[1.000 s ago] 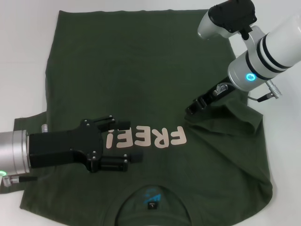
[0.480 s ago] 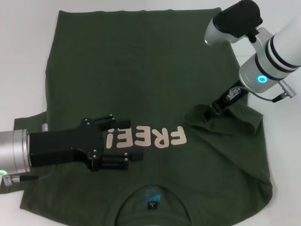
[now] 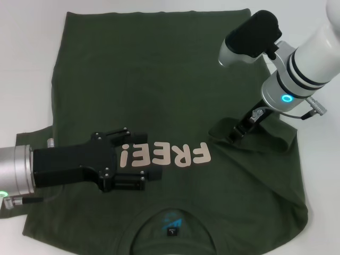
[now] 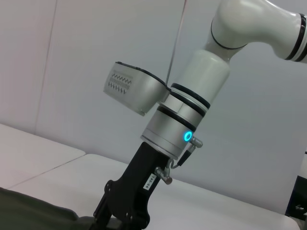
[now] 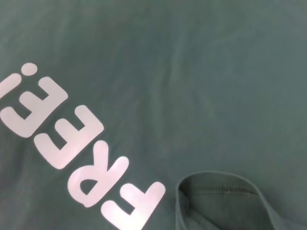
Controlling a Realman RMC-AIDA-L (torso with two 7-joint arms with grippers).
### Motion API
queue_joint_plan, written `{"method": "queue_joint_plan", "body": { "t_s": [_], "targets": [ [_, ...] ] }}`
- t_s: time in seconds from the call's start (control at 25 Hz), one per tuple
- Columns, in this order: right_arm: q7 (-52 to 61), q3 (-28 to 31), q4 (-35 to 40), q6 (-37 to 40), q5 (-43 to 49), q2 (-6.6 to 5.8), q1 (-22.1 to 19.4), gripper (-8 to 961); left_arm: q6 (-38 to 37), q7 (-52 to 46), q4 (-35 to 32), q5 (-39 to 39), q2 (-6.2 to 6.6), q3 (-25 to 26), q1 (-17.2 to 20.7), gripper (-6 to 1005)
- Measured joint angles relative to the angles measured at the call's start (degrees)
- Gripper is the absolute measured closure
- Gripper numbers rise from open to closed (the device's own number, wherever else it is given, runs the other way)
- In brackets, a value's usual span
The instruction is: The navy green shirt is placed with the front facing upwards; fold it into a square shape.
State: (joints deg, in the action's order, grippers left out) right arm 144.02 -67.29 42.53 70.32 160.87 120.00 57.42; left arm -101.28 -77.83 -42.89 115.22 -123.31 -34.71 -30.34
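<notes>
Where the left arm's casing crossed the left sleeve, could not make out that sleeve's edge. Counted one navy green shirt, spread front-up on the white table with the collar nearest the robot and the hem far. Lost the collar's near edge past the border of the head view.

Counted two grippers. Found the left gripper over the chest, jaws spread wide and holding nothing. Could not tell whether they touched the cloth. Hid part of the pale lettering under those jaws, leaving "FREE" and a further stroke readable. Saw one small blue label inside the collar.

Farther right, found the right gripper angled down at the right sleeve, which lay doubled inward over the body. Appeared partly open at that fold, the cloth rising in a ridge to the jaws. Saw none of the jaws in the right wrist view, only lettering and a curl of stitched hem. Cut off that gripper's tips in the left wrist view.
</notes>
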Motion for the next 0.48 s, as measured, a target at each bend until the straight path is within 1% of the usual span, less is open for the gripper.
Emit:
{"method": "queue_joint_plan", "body": {
  "t_s": [0.2, 0.48],
  "targets": [
    [0.16, -1.91, -0.21, -0.36, -0.03, 0.16, -0.03, 456, 0.08, 0.03, 0.04, 0.00, 0.00, 0.00, 0.02, 147],
    [0.91, -5.06, -1.74, -1.77, 0.15, 0.26, -0.02, 449, 0.17, 0.10, 0.09, 0.00, 0.00, 0.00, 0.02, 148]
  ]
}}
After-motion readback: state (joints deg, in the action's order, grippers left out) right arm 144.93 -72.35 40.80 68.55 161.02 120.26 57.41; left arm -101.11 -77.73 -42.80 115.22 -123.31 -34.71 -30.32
